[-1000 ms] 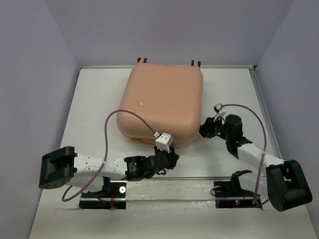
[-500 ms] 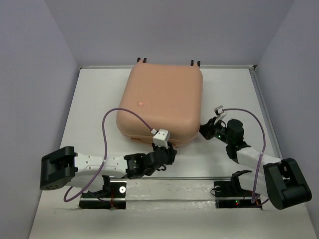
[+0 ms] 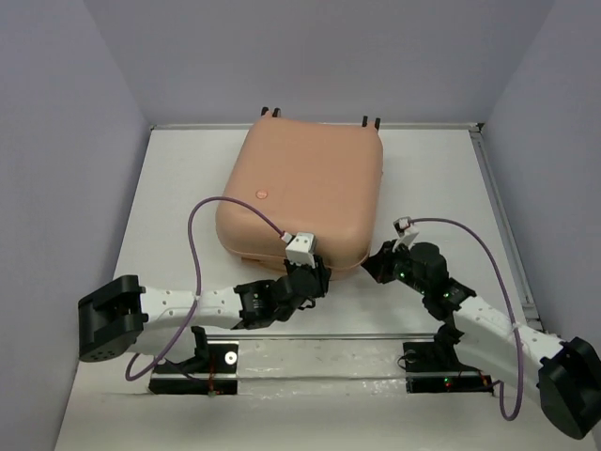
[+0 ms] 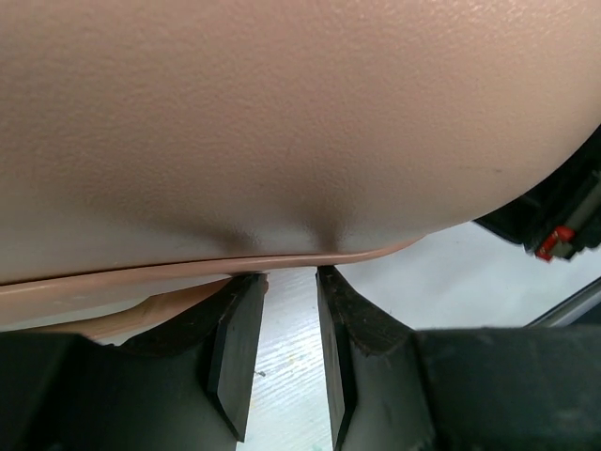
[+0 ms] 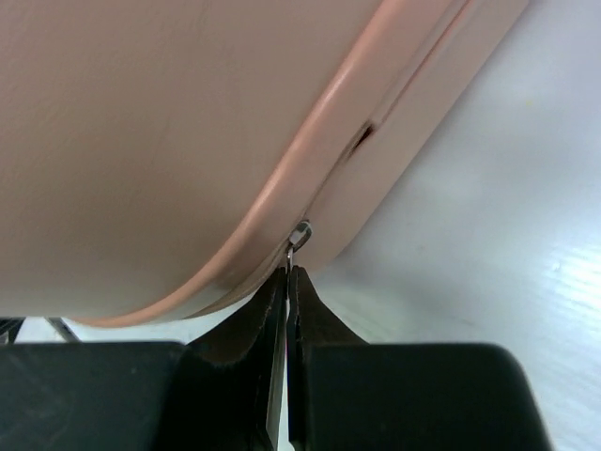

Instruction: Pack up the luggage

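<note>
The peach-pink luggage (image 3: 302, 193) lies closed and flat at the back middle of the table, wheels toward the far wall. My right gripper (image 3: 373, 265) is at its near right corner, shut on the small metal zipper pull (image 5: 299, 233) at the seam; the shell fills the upper left of the right wrist view (image 5: 169, 122). My left gripper (image 3: 310, 275) is at the luggage's near edge, jaws slightly apart with only bare table between them; its fingertips (image 4: 246, 291) touch under the shell's lip (image 4: 282, 256).
White table (image 3: 188, 197) inside grey walls. A raised rail (image 3: 502, 216) runs along the table's right edge. Both arm bases (image 3: 211, 362) sit on a bar at the near edge. Purple cables loop above each wrist.
My right gripper has moved left and nearer along the luggage's near right corner, holding the zipper pull. The left gripper shifted slightly toward the luggage's near edge.
</note>
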You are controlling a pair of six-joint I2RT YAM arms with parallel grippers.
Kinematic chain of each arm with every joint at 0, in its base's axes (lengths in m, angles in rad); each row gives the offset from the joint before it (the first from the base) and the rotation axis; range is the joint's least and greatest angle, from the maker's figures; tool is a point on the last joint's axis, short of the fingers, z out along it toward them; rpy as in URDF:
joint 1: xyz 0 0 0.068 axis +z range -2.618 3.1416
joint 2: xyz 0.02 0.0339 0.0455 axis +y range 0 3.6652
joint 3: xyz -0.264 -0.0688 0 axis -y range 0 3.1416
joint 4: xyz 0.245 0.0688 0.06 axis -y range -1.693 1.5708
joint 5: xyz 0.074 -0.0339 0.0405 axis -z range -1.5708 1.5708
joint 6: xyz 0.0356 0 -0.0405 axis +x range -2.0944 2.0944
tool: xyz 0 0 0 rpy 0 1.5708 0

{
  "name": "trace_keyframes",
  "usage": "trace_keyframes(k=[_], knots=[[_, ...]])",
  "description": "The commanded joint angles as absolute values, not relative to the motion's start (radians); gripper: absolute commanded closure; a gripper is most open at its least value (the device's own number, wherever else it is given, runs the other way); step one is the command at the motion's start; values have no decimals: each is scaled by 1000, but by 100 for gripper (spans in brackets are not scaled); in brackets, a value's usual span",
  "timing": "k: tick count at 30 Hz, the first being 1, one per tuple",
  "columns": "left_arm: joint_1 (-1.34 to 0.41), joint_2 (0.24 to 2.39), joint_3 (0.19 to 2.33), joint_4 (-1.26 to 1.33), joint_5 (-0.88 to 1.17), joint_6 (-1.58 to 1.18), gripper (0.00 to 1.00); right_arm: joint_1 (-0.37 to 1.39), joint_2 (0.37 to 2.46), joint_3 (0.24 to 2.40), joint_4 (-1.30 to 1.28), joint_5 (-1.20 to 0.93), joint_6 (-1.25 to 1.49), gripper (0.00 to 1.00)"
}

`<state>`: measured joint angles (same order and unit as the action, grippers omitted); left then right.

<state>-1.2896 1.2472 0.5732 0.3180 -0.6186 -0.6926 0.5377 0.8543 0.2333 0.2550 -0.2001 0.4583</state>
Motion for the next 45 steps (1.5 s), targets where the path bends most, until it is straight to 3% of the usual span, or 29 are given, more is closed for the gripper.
trace_keyframes(k=[1,12,18,25,29,33,36,41,45], knots=[[-1210,1252,615,422,-712,-655,58,736,822,275,40,-177,580,93],[-1166,1244,638,469,-709,-594,58,1360,966,396,-143,99,773,93],[-1132,1209,640,465,-700,-575,57,1523,1098,489,-166,224,874,93],[-1131,1118,583,422,-683,-629,56,1523,958,476,-302,512,998,93],[-1132,1037,508,304,-693,-717,55,1394,735,404,-382,620,1019,93],[-1131,942,373,273,-664,-805,53,1167,557,377,-376,579,884,68],[-1132,881,327,265,-653,-819,44,1039,628,426,-348,509,755,52],[-1131,891,345,265,-660,-792,37,948,758,479,-267,523,579,51],[-1121,968,385,285,-646,-764,35,806,764,448,-112,370,422,52]])
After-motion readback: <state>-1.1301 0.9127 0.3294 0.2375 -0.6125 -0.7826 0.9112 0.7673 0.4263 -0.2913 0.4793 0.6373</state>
